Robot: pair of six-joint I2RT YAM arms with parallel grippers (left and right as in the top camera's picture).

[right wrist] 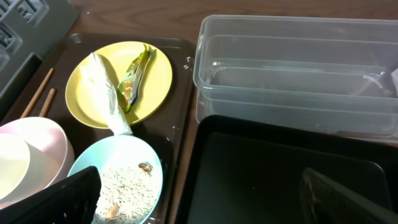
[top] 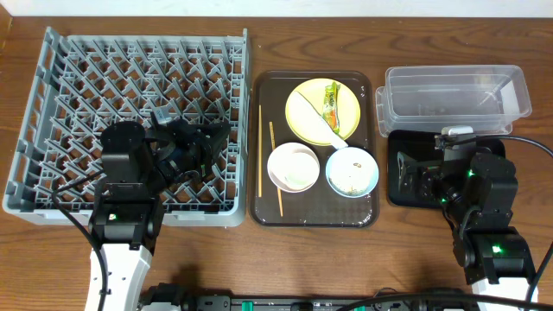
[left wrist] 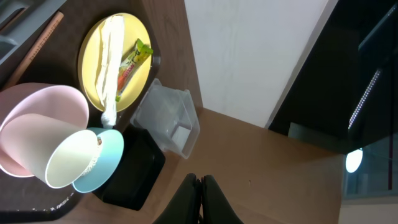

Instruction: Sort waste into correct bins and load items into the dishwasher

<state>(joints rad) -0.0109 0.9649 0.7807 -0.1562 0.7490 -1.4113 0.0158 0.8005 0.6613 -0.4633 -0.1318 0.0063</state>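
Waste, three lots, none yet binned. The snack wrapper (right wrist: pixel 134 78) lies on the yellow plate (right wrist: pixel 155 93), ahead and to the left of the right claw (right wrist: pixel 199 177). The white paper strip (right wrist: pixel 102 93) lies just beside it on the same plate, its near end reaching the light blue bowl (top: pixel 370 164). Rice-like scraps (right wrist: pixel 124 186) sit in that bowl, close on the right claw's left. All of it rides on the brown serving tray (top: pixel 315 207) upon the surface (top: pixel 346 259).

Bins: the black tray (right wrist: pixel 261 168) is directly beneath the right claw; the clear tub (right wrist: pixel 292 62) is just ahead of it; nothing is seen in either.

Step in hand, by judgement: first pick of waste, most likely the wrapper, the right claw being slightly the nearer. Method advised: reach forward and left; come down across the wrapper's narrow width, well along from the strip, so that one piece alone is pinched; close gently, as the foil will likely crumple and slide on the glazed plate; lift clear of the plate rim before carrying to a bin. Which bin suits it, the pictures do not settle.

Right claw: spread wide; holds nothing; touches nothing visible; hangs over the black tray.

Left claw (left wrist: pixel 199 186): fingers pressed together; nothing seen between them; poised over the dish rack (top: pixel 130 86); the waste lies well apart from it, to its right on the serving tray.
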